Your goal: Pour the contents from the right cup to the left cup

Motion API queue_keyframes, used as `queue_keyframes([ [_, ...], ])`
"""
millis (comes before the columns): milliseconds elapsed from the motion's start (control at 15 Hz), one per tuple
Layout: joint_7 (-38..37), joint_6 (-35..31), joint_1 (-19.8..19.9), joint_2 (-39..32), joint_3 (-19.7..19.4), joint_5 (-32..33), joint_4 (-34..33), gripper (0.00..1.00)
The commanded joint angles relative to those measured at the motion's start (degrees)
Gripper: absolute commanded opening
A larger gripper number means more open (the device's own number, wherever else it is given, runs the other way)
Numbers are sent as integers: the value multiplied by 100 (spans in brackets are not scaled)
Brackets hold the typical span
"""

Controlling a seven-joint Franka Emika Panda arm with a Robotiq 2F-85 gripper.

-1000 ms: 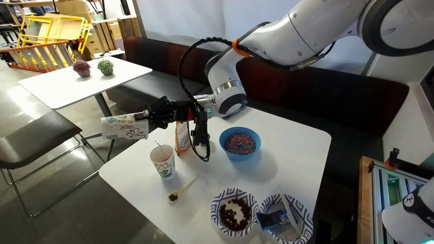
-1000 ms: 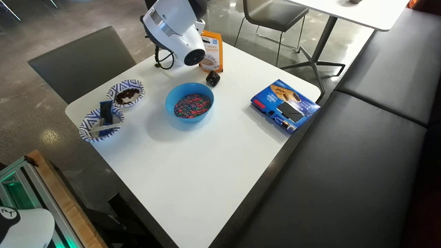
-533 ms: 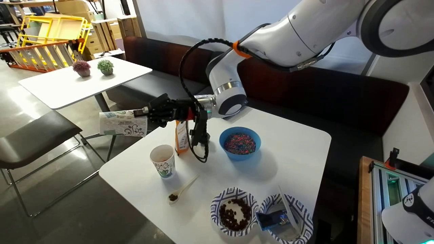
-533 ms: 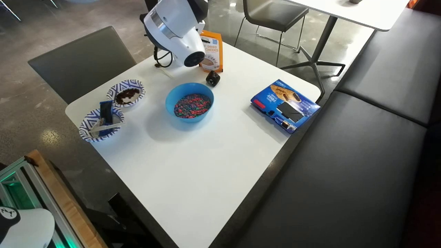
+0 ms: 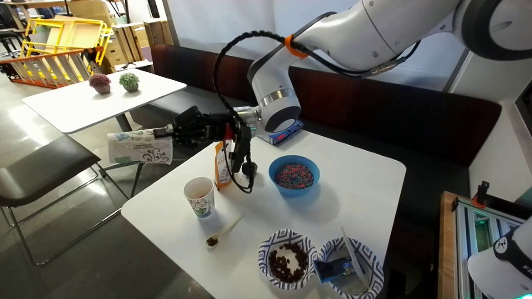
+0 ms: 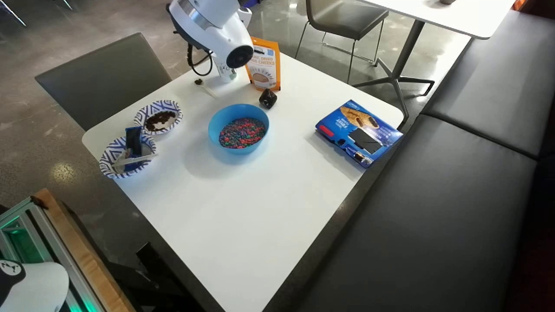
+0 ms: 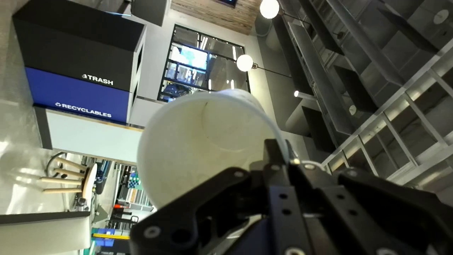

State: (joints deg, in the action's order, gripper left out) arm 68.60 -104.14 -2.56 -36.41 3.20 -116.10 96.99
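Note:
The right cup (image 5: 139, 146) is a white paper cup with grey swirls and a little green print. It lies on its side in the air, above and left of the left cup in an exterior view. My gripper (image 5: 163, 132) is shut on its rim. In the wrist view the fingertips (image 7: 283, 153) pinch the rim of the right cup (image 7: 212, 141), whose inside looks bare apart from small dark marks. The left cup (image 5: 202, 202), white with greenish print, stands upright on the table with something reddish inside. It is partly hidden by the arm in an exterior view (image 6: 226, 73).
An orange-and-white pouch (image 5: 223, 166) stands behind the left cup. A white spoon (image 5: 224, 232), a blue bowl (image 5: 294, 192) of coloured bits, a bowl of brown pieces (image 5: 266, 265), another patterned bowl (image 5: 376, 265), a small black object (image 6: 268, 99) and a blue box (image 6: 359, 133) are on the table.
My gripper, with the right cup, has moved up and leftward in an exterior view, away from the left cup. A thin streak over the left cup's mouth, seen one second ago, is gone.

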Motion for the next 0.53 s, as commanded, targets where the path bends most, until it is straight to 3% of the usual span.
queue_keyframes([
  [0,-204,-931,-458,955,-240,605,515,1],
  [467,-814,-2411,-716,2054,-196,2656,905,1],
])
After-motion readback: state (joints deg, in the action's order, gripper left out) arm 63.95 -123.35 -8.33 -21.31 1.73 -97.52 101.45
